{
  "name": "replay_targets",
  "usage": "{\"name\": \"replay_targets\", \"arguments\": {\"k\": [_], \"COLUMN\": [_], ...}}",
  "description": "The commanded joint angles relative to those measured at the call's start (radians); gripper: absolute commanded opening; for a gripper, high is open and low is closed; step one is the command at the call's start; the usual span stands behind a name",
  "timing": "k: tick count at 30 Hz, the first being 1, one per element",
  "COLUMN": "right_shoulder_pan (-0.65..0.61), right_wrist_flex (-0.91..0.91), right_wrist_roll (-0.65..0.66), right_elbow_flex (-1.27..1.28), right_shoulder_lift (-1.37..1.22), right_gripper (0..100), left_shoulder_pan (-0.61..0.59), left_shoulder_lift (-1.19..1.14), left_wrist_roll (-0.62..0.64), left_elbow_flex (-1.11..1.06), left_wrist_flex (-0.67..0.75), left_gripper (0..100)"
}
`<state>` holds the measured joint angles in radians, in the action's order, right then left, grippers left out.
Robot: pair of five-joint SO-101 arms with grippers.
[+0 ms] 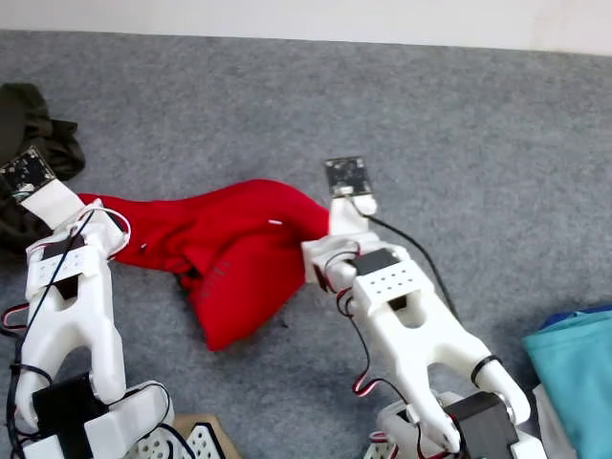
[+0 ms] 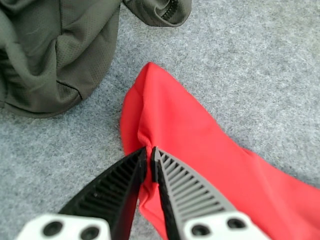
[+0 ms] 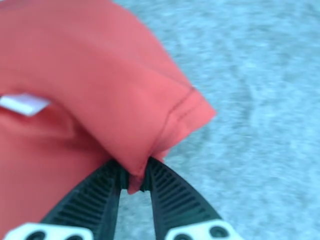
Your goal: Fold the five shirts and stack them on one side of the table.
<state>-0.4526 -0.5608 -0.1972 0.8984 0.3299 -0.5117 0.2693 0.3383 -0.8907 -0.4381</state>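
High view, centre: crumpled red fabric shirt (image 1: 239, 258), judged limp and light. Left gripper (image 2: 150, 152) and right gripper (image 3: 134, 172) clamp its opposite edges.

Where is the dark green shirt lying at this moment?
In the high view the dark green shirt lies bunched at the far left edge of the table, just beyond the left gripper, which pinches the red shirt beside it.

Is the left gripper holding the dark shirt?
No, in the left wrist view the left gripper is pinched on an edge of the red shirt, while the dark shirt lies apart from it.
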Motion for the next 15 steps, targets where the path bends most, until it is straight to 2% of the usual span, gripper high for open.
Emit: {"name": "replay_targets", "arguments": {"k": [1,6,11,15], "right_shoulder_pan": [0.096,0.216,0.231,0.229], "right_wrist_flex": [0.01,0.007,0.007,0.007], "right_wrist_roll": [0.002,0.002,0.008,0.129], "right_elbow_flex": [-0.053,-0.093,-0.15,-0.254], "right_shoulder_lift": [0.013,0.015,0.015,0.015], "right_gripper": [0.6,0.6,0.6,0.6], "left_shoulder_pan": [0.012,0.036,0.13,0.191], "left_shoulder_lift": [0.027,0.027,0.027,0.028], "left_wrist_roll": [0.009,0.011,0.011,0.011], "left_elbow_flex": [0.031,0.101,0.182,0.257], "left_wrist_flex": [0.003,-0.002,-0.003,-0.003], "left_gripper": [1,1,1,1]}}
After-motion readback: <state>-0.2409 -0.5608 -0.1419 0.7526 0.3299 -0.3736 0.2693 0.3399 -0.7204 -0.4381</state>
